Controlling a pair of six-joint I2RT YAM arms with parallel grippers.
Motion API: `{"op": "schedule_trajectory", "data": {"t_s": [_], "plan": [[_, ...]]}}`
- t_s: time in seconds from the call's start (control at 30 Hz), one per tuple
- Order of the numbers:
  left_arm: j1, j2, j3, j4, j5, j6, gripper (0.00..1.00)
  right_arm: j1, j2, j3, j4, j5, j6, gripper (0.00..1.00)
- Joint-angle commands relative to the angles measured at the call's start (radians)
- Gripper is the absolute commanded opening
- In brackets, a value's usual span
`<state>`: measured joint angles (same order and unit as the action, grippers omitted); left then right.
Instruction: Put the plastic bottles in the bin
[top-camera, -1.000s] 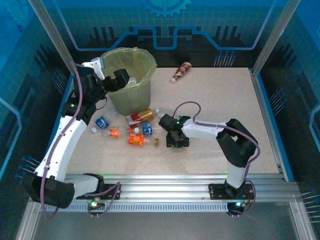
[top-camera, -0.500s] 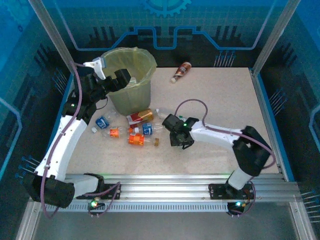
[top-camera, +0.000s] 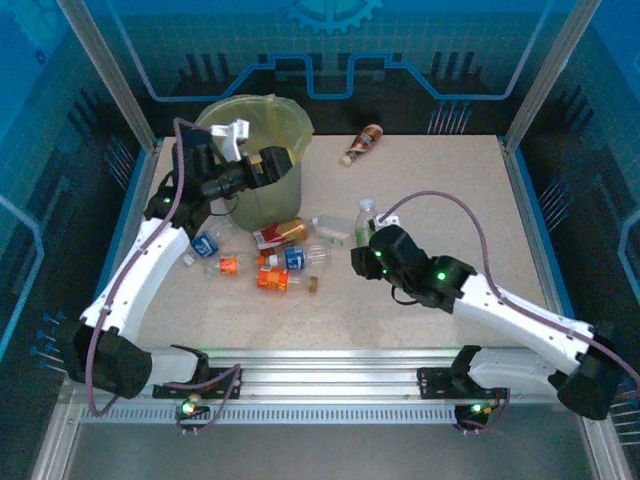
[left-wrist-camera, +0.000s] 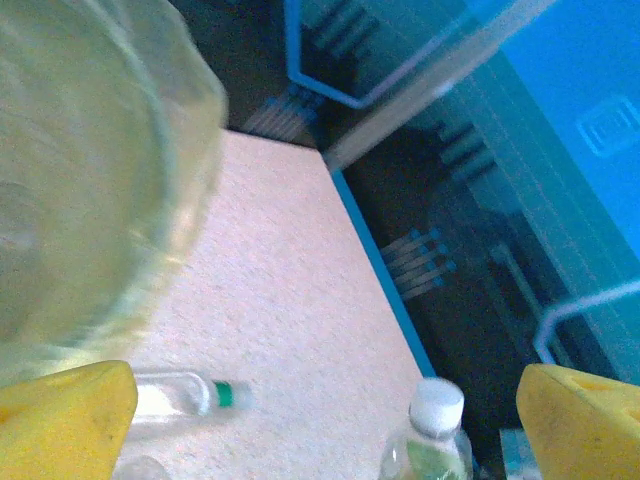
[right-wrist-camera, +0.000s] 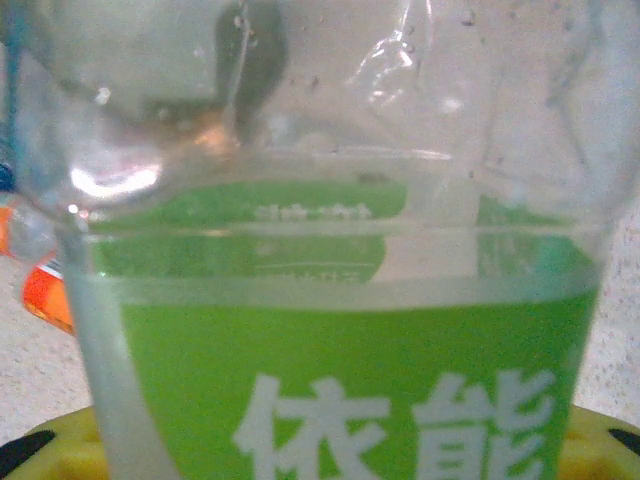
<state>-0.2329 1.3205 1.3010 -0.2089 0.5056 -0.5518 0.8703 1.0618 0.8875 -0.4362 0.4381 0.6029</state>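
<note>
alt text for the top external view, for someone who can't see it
The right gripper holds a green-labelled bottle upright mid-table. The left gripper hangs open by the rim of the lined bin. A cluster of bottles lies in front of it, and a lone bottle lies near the far edge.

Robot test cell, aluminium frame (top-camera: 112, 80), blue printed panels (top-camera: 430, 40), speckled table (top-camera: 450, 200)
</note>
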Motion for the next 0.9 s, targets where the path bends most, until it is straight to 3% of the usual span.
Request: {"op": "schedule_trajectory", "data": {"t_s": [0.0, 0.37, 0.87], "plan": [[-0.054, 0.034, 0.067, 0.044, 0.160, -0.010, 0.99, 0.000, -0.079, -0.058, 0.167, 0.015, -0.068, 0.47], [-0.250, 0.192, 0.202, 0.099, 0.317, 0.011, 0.98, -0.002, -0.174, -0.056, 0.253, -0.030, -0.138, 0.47], [-0.340, 0.320, 0.309, 0.098, 0.373, 0.009, 0.76, -0.003, -0.172, -0.039, 0.278, -0.065, -0.146, 0.47]]}}
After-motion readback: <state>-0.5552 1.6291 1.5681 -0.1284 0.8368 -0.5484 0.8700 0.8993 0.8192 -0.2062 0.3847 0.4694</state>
